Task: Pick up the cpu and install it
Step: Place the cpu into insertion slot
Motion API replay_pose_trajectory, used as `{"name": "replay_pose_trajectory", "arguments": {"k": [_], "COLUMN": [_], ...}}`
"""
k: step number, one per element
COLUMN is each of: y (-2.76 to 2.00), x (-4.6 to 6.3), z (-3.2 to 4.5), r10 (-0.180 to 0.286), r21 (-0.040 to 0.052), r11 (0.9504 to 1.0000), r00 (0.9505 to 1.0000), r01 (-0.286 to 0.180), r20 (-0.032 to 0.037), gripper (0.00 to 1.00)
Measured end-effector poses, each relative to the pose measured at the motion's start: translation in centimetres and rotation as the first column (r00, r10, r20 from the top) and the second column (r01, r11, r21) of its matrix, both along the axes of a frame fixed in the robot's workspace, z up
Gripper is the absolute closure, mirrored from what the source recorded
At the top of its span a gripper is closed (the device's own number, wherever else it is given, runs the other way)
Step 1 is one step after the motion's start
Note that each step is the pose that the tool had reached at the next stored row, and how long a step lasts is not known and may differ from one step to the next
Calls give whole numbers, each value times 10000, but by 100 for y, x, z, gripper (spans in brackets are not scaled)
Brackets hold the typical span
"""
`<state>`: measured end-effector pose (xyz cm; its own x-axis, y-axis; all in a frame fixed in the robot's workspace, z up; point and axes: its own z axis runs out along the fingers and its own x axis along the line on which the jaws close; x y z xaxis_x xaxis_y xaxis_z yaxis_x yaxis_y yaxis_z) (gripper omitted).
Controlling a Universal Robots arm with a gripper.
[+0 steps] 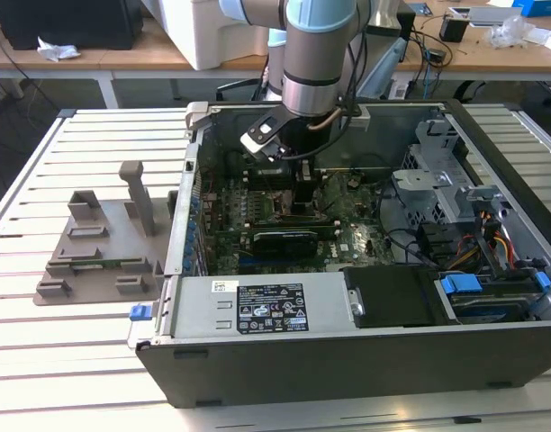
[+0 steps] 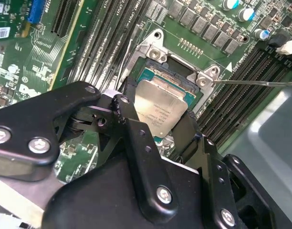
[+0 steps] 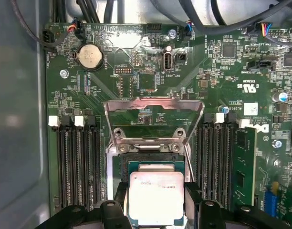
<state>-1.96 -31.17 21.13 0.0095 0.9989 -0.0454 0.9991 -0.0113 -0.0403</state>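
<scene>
Two black fingers [image 2: 131, 133] clasp one cpu [image 2: 160, 109] at one socket [image 2: 177, 64].

Robotics lab: slotted alu bench [image 1: 77, 342], open PC case [image 1: 347, 369], cluttered desks [image 1: 104, 56] behind.

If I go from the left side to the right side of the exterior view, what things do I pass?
grey plastic tray → computer case's left wall → robot arm reaching down into the case → silver drive cage → coloured wires
</scene>
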Motion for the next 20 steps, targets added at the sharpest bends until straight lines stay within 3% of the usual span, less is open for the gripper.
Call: {"name": "replay_pose_trajectory", "arguments": {"k": [10,20], "y": [23,24], "x": [-2,-2], "z": [-113,-126], "r10": [17,125], "r21": [-1,1], "r11": [10000,9999], "r00": [10000,9999], "r01": [-17,-125], "r20": [0,1], "gripper": [45,44]}}
